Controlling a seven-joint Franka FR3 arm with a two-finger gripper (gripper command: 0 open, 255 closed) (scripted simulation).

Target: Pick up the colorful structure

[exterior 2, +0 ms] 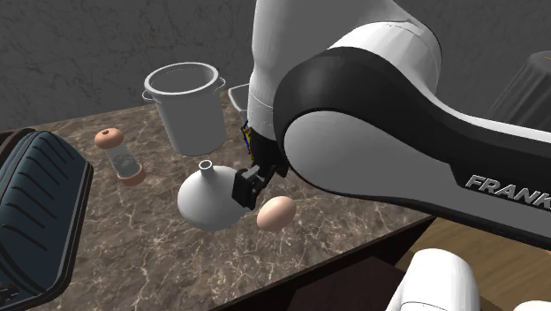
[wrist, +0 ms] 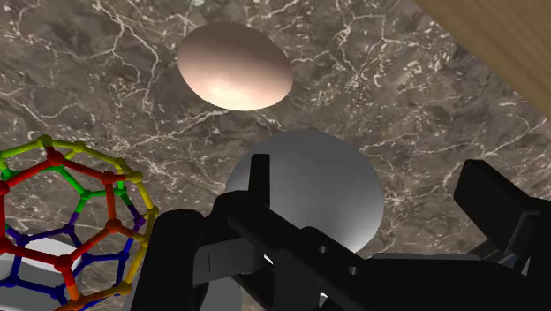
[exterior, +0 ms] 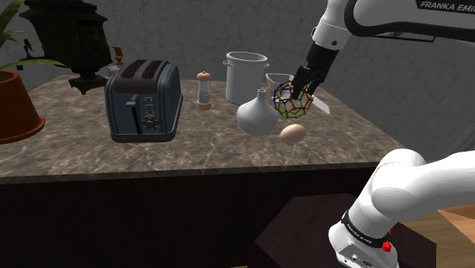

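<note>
The colorful structure [exterior: 293, 100] is a ball-shaped lattice of red, green, yellow and blue rods, near the counter's right end in the shoulder view. My black gripper [exterior: 298, 82] hangs right above it, tilted. In the wrist view the structure [wrist: 71, 221] lies outside one finger, not between the two. The gripper [wrist: 353, 190] is open, its fingers standing wide apart over a white round vase [wrist: 327, 194]. In the second exterior view the gripper [exterior 2: 247, 184] sits against the side of the vase [exterior 2: 205, 200]. Nothing is clasped.
The white vase [exterior: 257, 114] and a tan egg [exterior: 292, 134] sit close by on the marble counter [exterior: 190, 148]. Behind stand a white pot [exterior: 245, 74] and a small mill [exterior: 204, 90], to the left a dark toaster [exterior: 145, 99] and a plant pot [exterior: 14, 106]. The counter's edge is near the egg [exterior 2: 275, 213].
</note>
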